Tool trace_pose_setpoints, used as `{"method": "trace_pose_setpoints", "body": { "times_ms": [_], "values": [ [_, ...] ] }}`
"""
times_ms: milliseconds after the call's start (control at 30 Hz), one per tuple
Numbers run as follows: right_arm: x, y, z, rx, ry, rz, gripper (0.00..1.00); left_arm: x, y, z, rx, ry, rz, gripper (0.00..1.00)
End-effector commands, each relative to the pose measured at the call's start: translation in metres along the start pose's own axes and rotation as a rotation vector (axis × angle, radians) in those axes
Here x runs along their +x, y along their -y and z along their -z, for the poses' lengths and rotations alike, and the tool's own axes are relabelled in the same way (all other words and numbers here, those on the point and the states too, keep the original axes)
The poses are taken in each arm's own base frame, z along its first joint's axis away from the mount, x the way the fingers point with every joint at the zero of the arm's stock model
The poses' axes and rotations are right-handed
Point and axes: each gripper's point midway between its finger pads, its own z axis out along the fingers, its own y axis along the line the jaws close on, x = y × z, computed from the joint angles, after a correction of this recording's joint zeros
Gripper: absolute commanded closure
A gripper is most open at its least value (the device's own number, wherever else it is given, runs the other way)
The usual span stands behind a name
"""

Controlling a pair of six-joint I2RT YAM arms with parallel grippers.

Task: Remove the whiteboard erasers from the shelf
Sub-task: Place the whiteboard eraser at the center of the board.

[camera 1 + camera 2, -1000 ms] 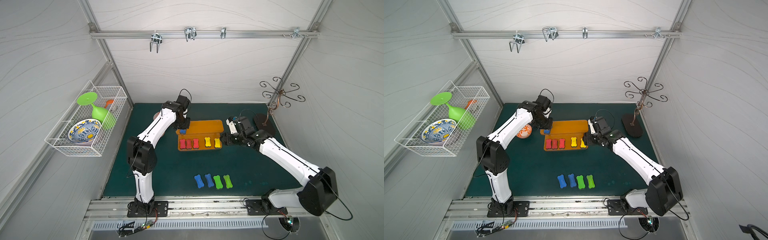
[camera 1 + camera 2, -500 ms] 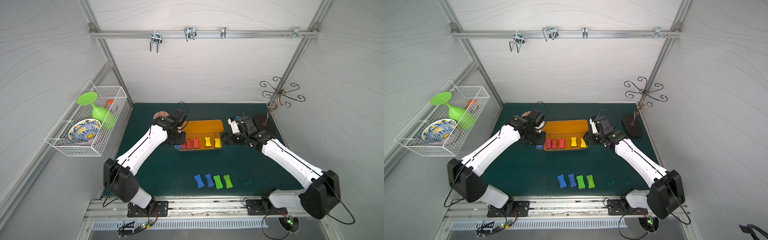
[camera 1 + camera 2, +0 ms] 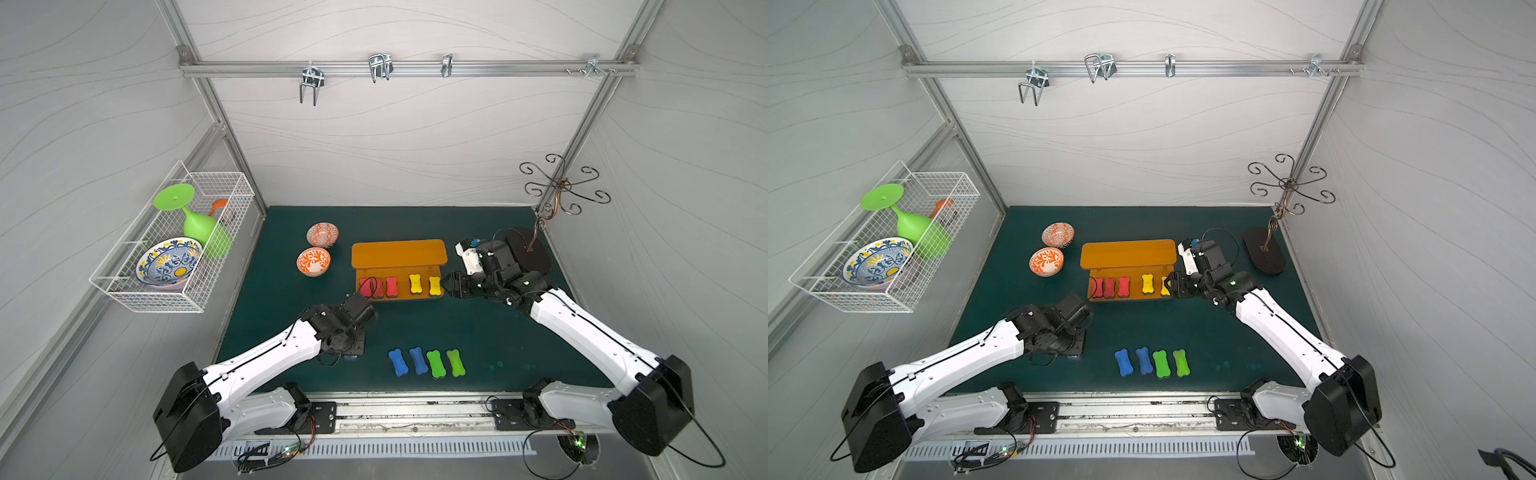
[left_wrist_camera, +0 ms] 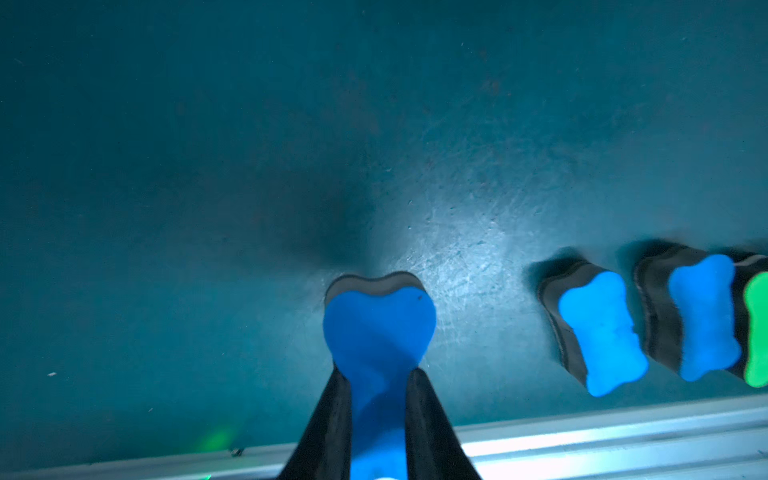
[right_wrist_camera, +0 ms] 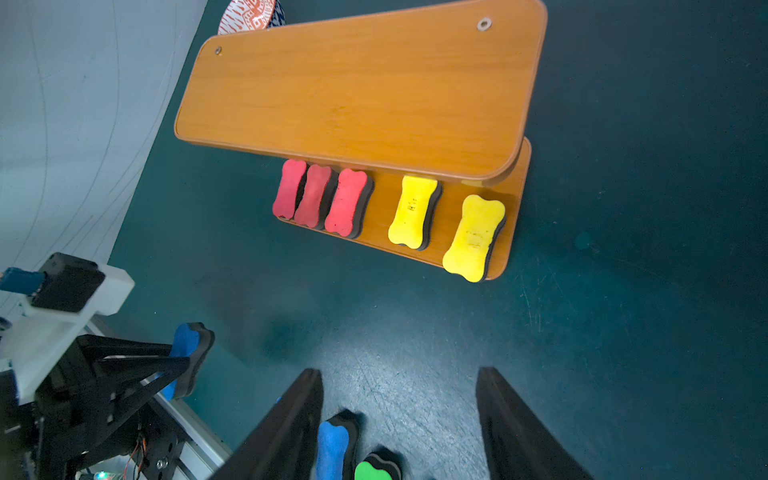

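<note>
- Left hand (image 4: pixel 376 374) clenched on a blue eraser (image 4: pixel 378 324), near the tabletop's (image 3: pixel 478 324) front edge.
- Right hand (image 5: pixel 399 372) released, empty, beside the shelf (image 3: pixel 399 253).
- Three red erasers (image 5: pixel 316 201) and two yellow erasers (image 5: pixel 413 212) lie on its lower board.

**White booth, green mat**

Wavy-grained white wall panels (image 3: pixel 395 145) on aluminium framing enclose a dark green mat (image 3: pixel 415 328). Far to the left of the left claw (image 4: pixel 376 370), a white wire basket (image 3: pixel 166 298) hangs on the side wall. Beyond the right claw (image 3: pixel 448 286), a scrolled metal stand (image 3: pixel 559 185) fills the corner. A hooked rail (image 3: pixel 415 68) crosses high above both.
</note>
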Motion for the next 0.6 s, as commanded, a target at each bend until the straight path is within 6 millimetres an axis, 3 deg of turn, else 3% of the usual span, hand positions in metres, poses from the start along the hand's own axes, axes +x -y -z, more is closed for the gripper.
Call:
{"method": "trace_pose_setpoints", "body": {
  "times_ms": [0, 100, 567],
  "values": [
    [-0.004, -0.01, 0.003, -0.039, 0.021, 0.013, 0.36, -0.017, 0.019, -0.004, 0.072, 0.089, 0.039, 1.0],
    [-0.004, -0.01, 0.001, -0.039, 0.016, 0.013, 0.36, -0.012, 0.028, -0.01, 0.072, 0.074, 0.004, 1.0],
    [-0.003, -0.009, 0.004, -0.038, 0.032, 0.014, 0.36, 0.015, 0.038, -0.027, 0.058, 0.031, -0.015, 0.99]
  ]
}}
